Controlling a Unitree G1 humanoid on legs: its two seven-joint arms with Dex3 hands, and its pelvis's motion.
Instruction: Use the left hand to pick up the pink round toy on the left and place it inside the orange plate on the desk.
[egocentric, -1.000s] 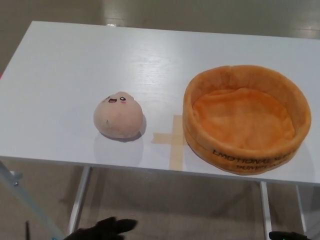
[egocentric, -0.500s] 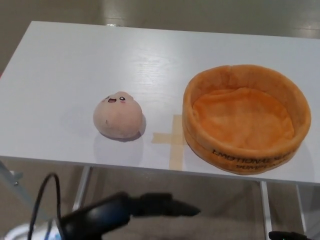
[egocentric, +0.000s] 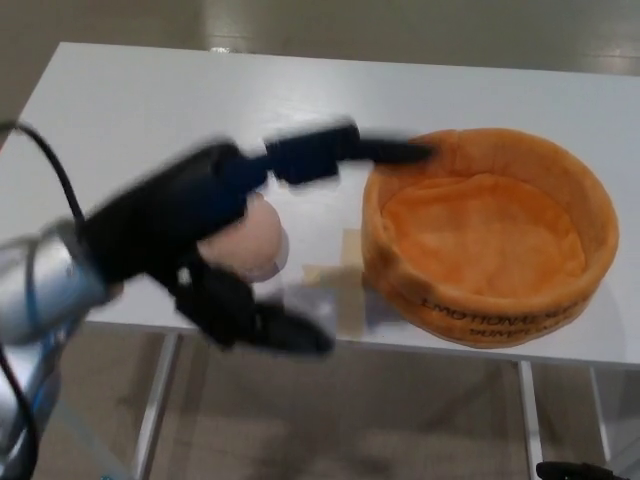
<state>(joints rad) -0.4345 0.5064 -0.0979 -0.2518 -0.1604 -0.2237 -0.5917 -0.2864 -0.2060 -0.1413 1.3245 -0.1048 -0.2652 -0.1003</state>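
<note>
Left of the orange plush plate (egocentric: 490, 235) on the white desk (egocentric: 150, 110), the pink round toy (egocentric: 250, 240) is largely hidden by the left hand (egocentric: 215, 235) — fingers spread wide, nothing gripped — apparently so it can be straddled for a grasp.

The left hand (egocentric: 215, 235) is black with thick fingers on a silver forearm (egocentric: 35, 290); a black cable (egocentric: 50, 165) arcs at ten o'clock.
</note>
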